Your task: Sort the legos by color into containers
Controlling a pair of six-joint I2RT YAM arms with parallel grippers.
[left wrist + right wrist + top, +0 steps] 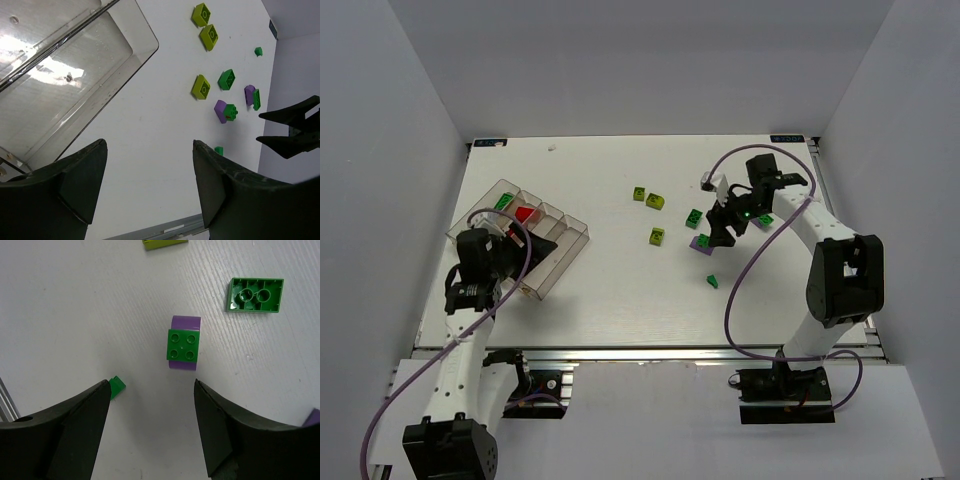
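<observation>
The clear divided tray (563, 218) sits at the left and holds a red brick (527, 214) and a green brick (504, 202). My left gripper (538, 254) is open and empty over the tray's near end; in its wrist view (150, 145) the tray (75, 75) lies upper left. My right gripper (720, 226) is open and empty just above a green brick stacked on a purple one (701, 241), which the right wrist view (184, 344) shows ahead of the gripper (151, 384). A tiny green piece (116, 386) lies by the left finger.
Three yellow-green bricks (639, 194) (654, 201) (657, 236) and a green brick (693, 217) lie mid-table. A small green piece (712, 281) lies nearer. An upturned green brick (255, 295) lies to the right. White walls enclose the table.
</observation>
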